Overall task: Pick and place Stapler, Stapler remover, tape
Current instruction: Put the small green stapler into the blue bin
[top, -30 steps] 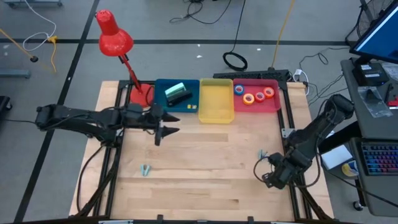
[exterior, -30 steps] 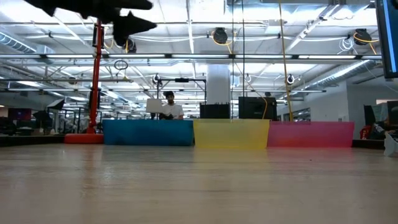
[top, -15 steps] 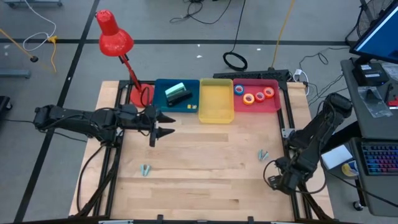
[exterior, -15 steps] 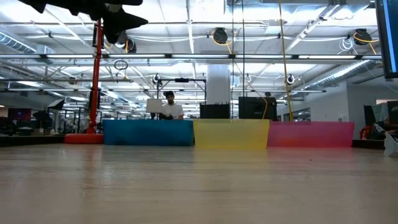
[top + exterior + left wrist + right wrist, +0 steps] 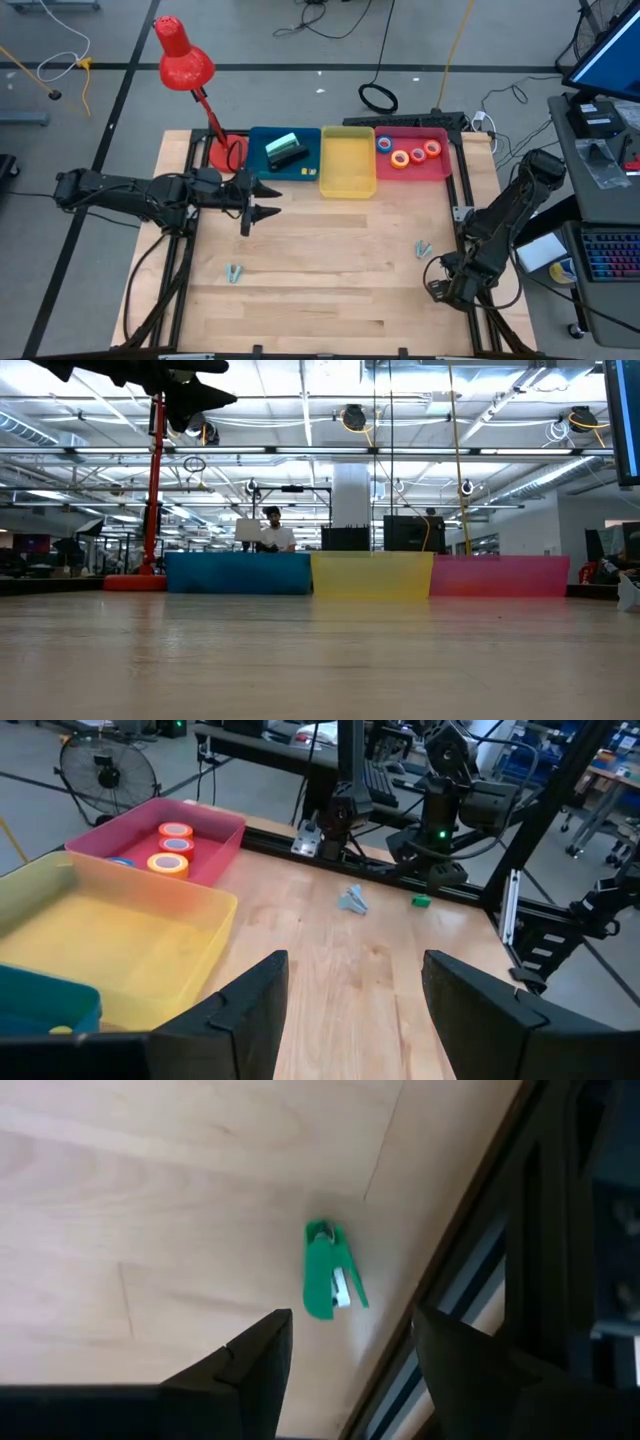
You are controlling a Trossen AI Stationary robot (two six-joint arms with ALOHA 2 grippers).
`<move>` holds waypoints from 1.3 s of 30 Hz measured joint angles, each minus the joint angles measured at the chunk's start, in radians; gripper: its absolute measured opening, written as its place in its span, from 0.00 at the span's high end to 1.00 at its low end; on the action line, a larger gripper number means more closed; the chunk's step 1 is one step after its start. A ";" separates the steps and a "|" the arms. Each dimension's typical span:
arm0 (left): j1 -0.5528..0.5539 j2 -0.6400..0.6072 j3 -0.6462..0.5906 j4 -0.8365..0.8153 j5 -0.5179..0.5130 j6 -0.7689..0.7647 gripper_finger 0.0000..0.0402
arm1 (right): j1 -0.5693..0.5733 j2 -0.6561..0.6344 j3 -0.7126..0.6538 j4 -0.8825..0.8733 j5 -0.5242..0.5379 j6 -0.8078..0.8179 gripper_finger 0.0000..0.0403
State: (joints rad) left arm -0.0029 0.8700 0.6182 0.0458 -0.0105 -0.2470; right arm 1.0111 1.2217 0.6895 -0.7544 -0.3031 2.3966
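A small green staple remover lies flat on the wooden table by its right edge, just ahead of my right gripper point(image 5: 345, 1380), which is open and empty over the near right corner point(image 5: 443, 290). My left gripper point(image 5: 262, 205) is open and empty, raised over the table's left half, near the blue bin point(image 5: 285, 158). That bin holds a green and black stapler point(image 5: 286, 151). Several tape rolls point(image 5: 408, 153) lie in the pink bin point(image 5: 440, 168). Two grey claw-shaped staple removers point(image 5: 234, 272) point(image 5: 422, 248) lie on the table.
An empty yellow bin point(image 5: 347, 160) stands between the blue and pink bins along the far edge. A red desk lamp point(image 5: 185, 62) stands at the far left corner. Black frame rails point(image 5: 560, 1230) run along the table's right edge. A person sits far behind the table point(image 5: 272, 530).
My right gripper has gone toward the table's near right corner and stayed open. My left gripper has drawn back a little toward the table's left edge, still open.
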 joint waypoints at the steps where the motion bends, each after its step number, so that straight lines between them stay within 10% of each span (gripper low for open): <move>1: 0.000 0.000 0.000 -0.001 0.000 0.000 0.43 | 0.000 0.000 -0.003 0.000 0.002 0.000 0.50; 39: 0.000 0.000 0.000 -0.019 0.000 -0.018 0.43 | -0.029 0.000 -0.174 0.181 -0.028 -0.057 0.63</move>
State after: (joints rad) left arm -0.0025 0.8700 0.6186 0.0265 -0.0101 -0.2649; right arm 0.9817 1.2217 0.5159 -0.5732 -0.3311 2.3393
